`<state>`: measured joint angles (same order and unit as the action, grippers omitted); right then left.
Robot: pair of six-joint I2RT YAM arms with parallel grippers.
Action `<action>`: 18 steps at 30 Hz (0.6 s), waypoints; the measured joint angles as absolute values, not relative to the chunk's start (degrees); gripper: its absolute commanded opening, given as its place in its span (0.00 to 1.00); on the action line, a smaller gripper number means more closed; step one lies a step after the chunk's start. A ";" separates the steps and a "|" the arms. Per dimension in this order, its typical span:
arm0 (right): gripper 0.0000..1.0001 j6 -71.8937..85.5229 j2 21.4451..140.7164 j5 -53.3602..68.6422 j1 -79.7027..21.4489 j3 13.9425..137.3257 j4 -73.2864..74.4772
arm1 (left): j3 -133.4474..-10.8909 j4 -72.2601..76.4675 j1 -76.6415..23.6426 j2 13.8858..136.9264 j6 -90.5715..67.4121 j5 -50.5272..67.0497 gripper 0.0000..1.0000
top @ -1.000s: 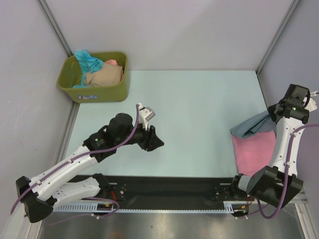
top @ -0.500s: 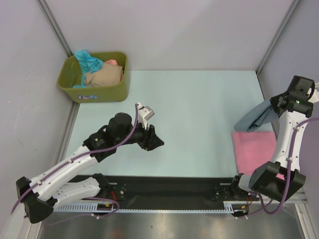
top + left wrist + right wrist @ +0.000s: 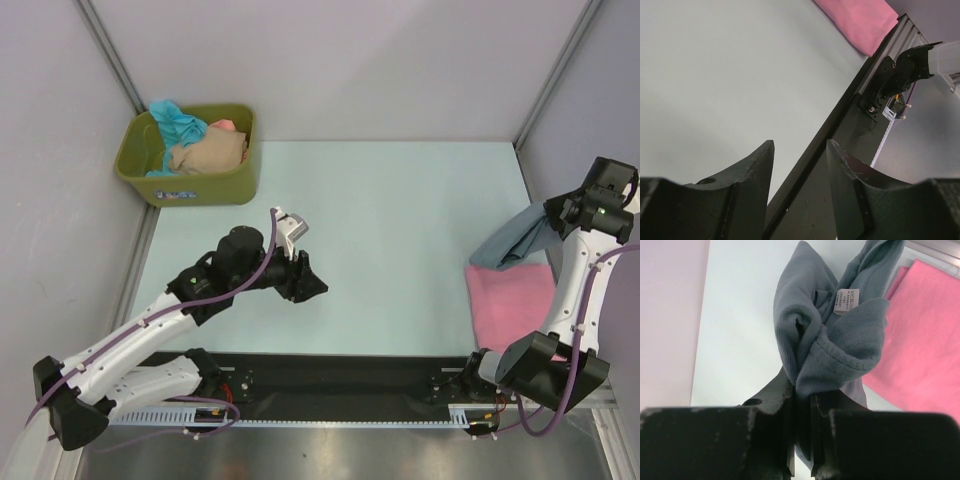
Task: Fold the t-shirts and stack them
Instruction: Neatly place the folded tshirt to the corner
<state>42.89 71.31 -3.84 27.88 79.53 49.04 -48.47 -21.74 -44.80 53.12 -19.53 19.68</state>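
Observation:
My right gripper (image 3: 563, 216) is shut on the slate grey-blue t-shirt (image 3: 515, 241) and holds it bunched up in the air at the table's right edge; in the right wrist view the cloth (image 3: 832, 335) hangs from the closed jaws. The pink t-shirt (image 3: 510, 303) lies folded flat on the table below it, also in the right wrist view (image 3: 920, 340) and the left wrist view (image 3: 860, 17). My left gripper (image 3: 316, 282) is open and empty above the table's middle left. Teal (image 3: 180, 120), beige (image 3: 208, 152) and salmon (image 3: 226, 125) shirts lie in the tub.
The olive-green plastic tub (image 3: 190, 185) stands at the far left corner. Grey walls close in the table on the left, back and right. The black base rail (image 3: 330, 385) runs along the near edge.
My right gripper has lifted the grey-blue t-shirt up and to the right, off the pink one. The left arm has barely moved.

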 measured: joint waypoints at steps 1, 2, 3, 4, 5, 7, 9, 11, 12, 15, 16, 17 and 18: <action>0.00 43.03 71.31 -3.57 27.88 79.53 49.06 | -48.47 -21.69 -44.80 53.15 -19.53 19.79 0.52; 0.00 43.09 71.31 -3.38 27.88 79.55 49.12 | -48.47 -21.69 -44.80 53.12 -19.53 19.84 0.52; 0.00 43.20 71.31 -3.16 27.88 79.66 49.34 | -48.47 -21.63 -44.75 53.12 -19.53 19.90 0.52; 0.00 43.33 71.31 -2.94 27.88 79.90 49.56 | -48.47 -21.61 -44.71 53.12 -19.53 19.94 0.52; 0.00 43.46 71.31 -2.70 27.88 80.18 49.69 | -48.47 -21.58 -44.66 53.15 -19.53 19.97 0.52; 0.00 43.64 71.31 -2.22 27.92 80.64 49.69 | -48.47 -21.54 -44.56 53.12 -19.53 19.99 0.52; 0.00 43.99 71.31 -1.96 27.99 80.79 49.69 | -48.42 -21.52 -44.42 53.12 -19.57 20.10 0.52; 0.00 44.34 71.31 -1.74 28.05 80.79 49.69 | -48.42 -21.52 -44.34 53.12 -19.59 20.21 0.52; 0.00 44.42 71.31 -1.58 28.12 80.79 49.69 | -48.42 -21.52 -44.29 53.12 -19.64 20.23 0.52; 0.00 44.58 71.31 -1.43 28.38 80.79 49.71 | -48.40 -21.52 -44.18 53.12 -19.70 20.25 0.52; 0.00 44.58 71.31 -1.39 28.53 80.79 49.74 | -48.40 -21.52 -44.16 53.15 -19.75 20.25 0.52; 0.00 44.58 71.31 -1.08 28.73 80.77 49.84 | -48.40 -21.52 -44.12 53.12 -19.92 20.27 0.52; 0.00 44.56 71.29 -0.75 28.99 80.75 49.93 | -48.40 -21.52 -44.07 53.15 -19.97 20.29 0.52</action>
